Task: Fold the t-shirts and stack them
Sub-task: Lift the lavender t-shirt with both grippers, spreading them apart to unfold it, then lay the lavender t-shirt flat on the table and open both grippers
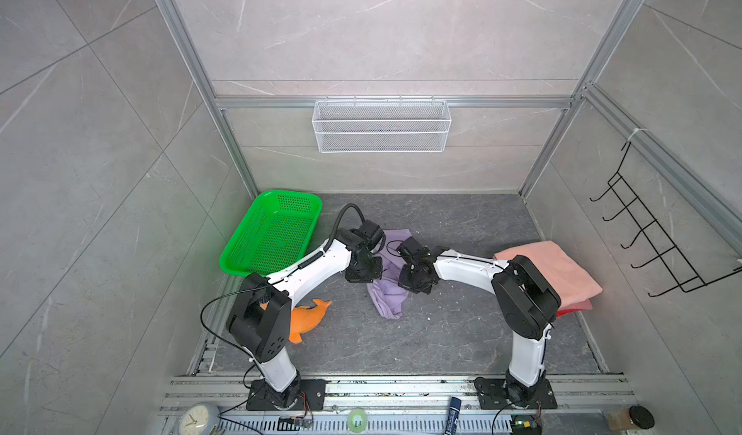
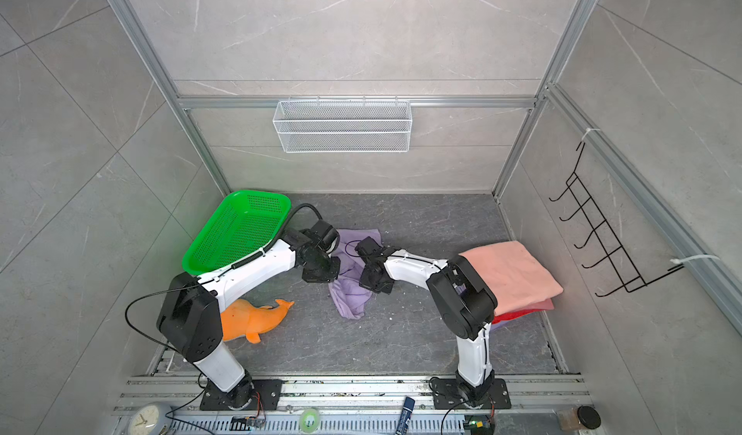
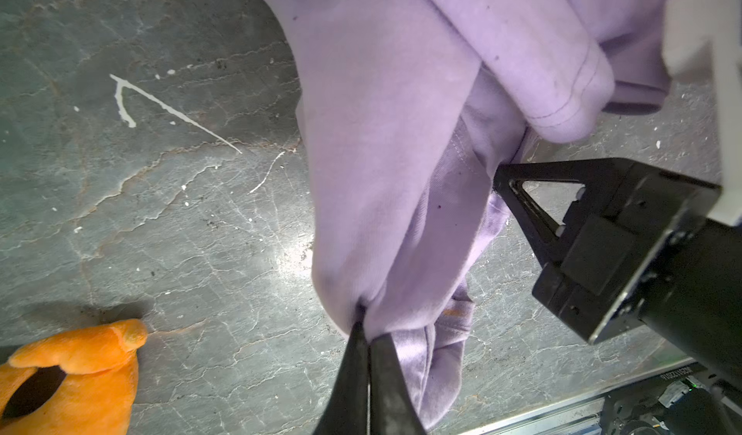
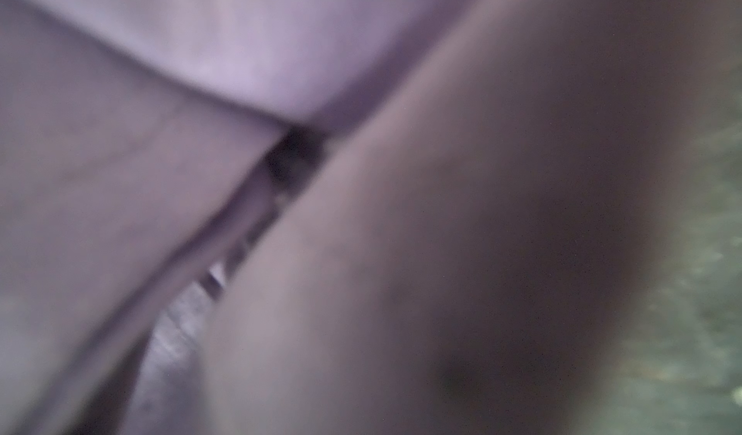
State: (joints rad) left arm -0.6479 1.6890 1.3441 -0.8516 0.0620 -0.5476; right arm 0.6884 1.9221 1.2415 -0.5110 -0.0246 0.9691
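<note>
The left gripper [image 3: 367,332] is pinching a gathered fold of the lilac t-shirt [image 3: 381,131], its two black fingers [image 3: 345,393] pressing tight together with the cloth bunching out from between the tips; the right gripper [image 3: 500,182] is sitting just beside it on the same shirt, pressed together as well, its tip biting into the cloth under a hemmed fold, though only one triangular finger is showing in the left wrist view; the right wrist view is showing little but blurred lilac cloth [image 4: 241,51] close to the lens; in both top views the shirt [image 1: 387,296] [image 2: 349,296] is lying crumpled on the dark stone tabletop [image 1: 441,332], running under and between the two grippers [image 1: 363,272] [image 1: 415,280], one end trailing from them toward the arm bases; well away on the right gripper's outer side, past that arm's elbow, a folded salmon-pink t-shirt [image 1: 550,268] is resting on top of a stack, with the edge of a red t-shirt [image 1: 570,311] peeking out beneath; a green perforated basket [image 1: 273,232] is sitting near the left gripper's outer side; an orange plush dolphin [image 1: 307,318] is lying apart from the shirt, closer to the left arm's base than to its gripper.
</note>
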